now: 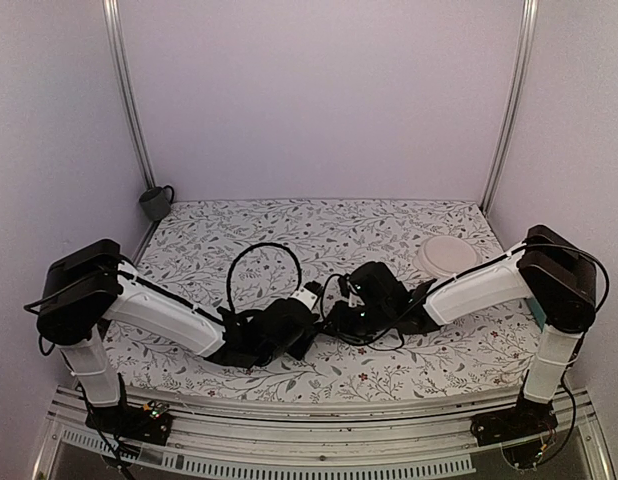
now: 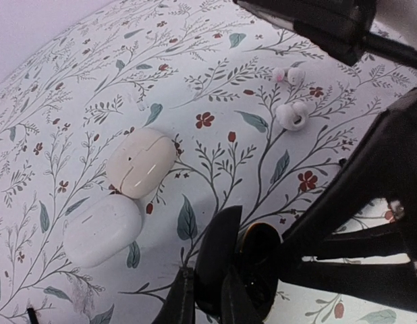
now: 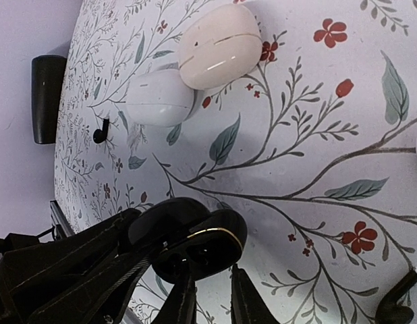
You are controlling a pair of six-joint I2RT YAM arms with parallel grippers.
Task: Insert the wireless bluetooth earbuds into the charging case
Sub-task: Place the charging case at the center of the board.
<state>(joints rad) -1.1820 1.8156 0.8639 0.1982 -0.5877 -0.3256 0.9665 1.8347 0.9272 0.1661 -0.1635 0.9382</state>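
Right wrist view shows the small round glossy black plastic charging case [image 3: 195, 248] standing open, a thin gold rim around its dark wells. It sits directly at 12 o'clock from the right gripper [image 3: 212, 287], whose two black fingers stand a little apart with bare cloth between them and nothing clamped; the case's lower edge lies just at their tips. From 8 o'clock the left gripper [image 2: 205, 300] reaches in, its jaws closed onto the lid side of the case. Whether anything sits in the wells I cannot tell. One tiny black stemmed earbud [image 3: 100, 130] lies on the floral-printed tablecloth [image 3: 316, 121], well apart at 10 o'clock from the case, near a dark cylindrical cup [image 3: 46, 98]. At 12 o'clock from the case, a cream oval pebble-shaped case [image 3: 218, 46] lies just beside a white oval one [image 3: 160, 98]. Left wrist view has the black case at 6 o'clock against that arm's own fingers, and two small white earbuds [image 2: 293, 115] at 1 o'clock. Top external view shows both grippers meeting at the table's middle, with a round white dish [image 1: 447, 255] at 2 o'clock from them.
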